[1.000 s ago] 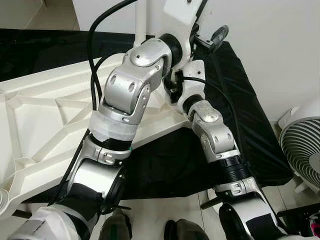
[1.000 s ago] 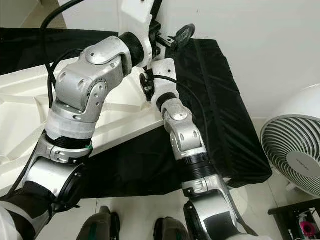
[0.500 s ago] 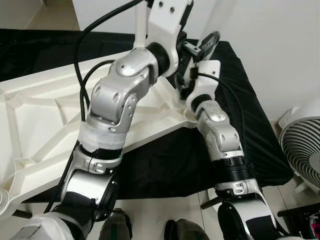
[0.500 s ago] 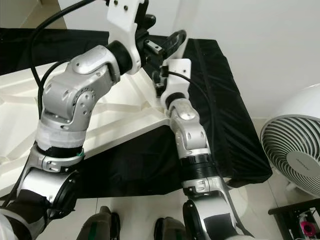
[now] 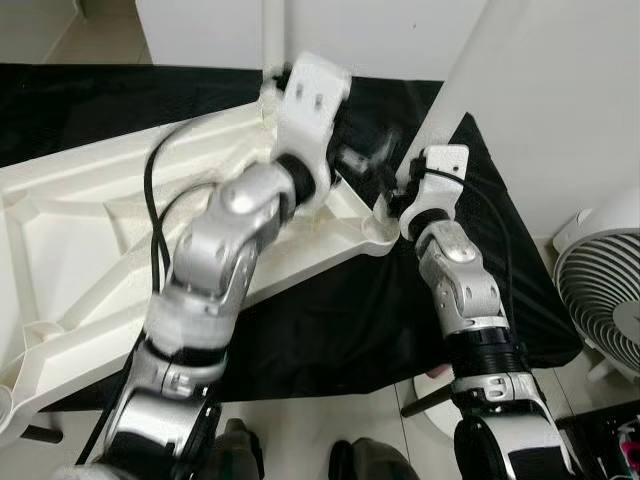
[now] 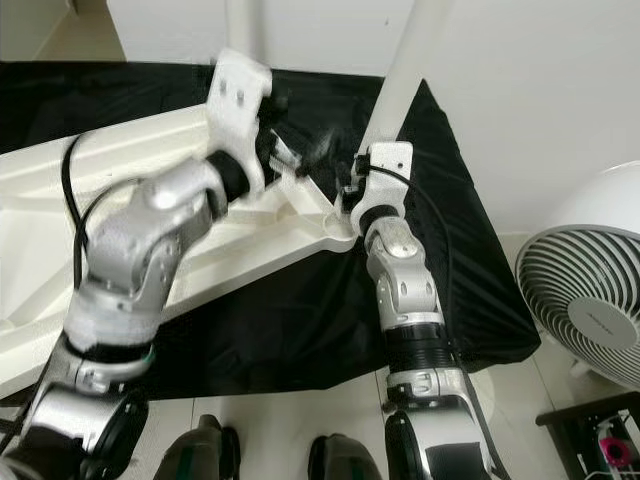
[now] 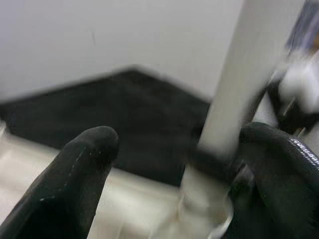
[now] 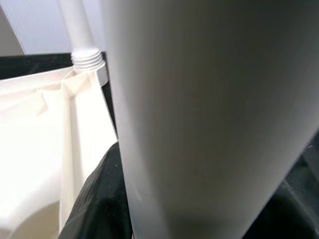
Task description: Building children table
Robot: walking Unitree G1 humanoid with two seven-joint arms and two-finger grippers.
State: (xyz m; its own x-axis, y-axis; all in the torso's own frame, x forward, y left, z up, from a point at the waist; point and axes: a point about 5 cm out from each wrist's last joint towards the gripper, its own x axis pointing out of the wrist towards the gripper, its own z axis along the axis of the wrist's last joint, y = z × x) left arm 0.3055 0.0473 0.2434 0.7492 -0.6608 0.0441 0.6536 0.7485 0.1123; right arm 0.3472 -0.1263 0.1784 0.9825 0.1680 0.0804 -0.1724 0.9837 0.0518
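The left arm has come down and the right arm has moved to the right over the last second. The right claw (image 8: 117, 199) is now clamped round the white table leg (image 6: 405, 75), standing it in the corner socket of the upturned ribbed tabletop (image 5: 70, 250). The left claw (image 7: 169, 169), fingers apart, hovers beside it, seemingly empty through the blur.

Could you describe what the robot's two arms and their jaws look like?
Both arms, left arm and right arm, are rounded silver metal segments with black ribbed joints and white plastic wrist housings. A thin black cable loops along the left arm, another along the right forearm. Each gripper's jaws are long, smooth, black and round-tipped.
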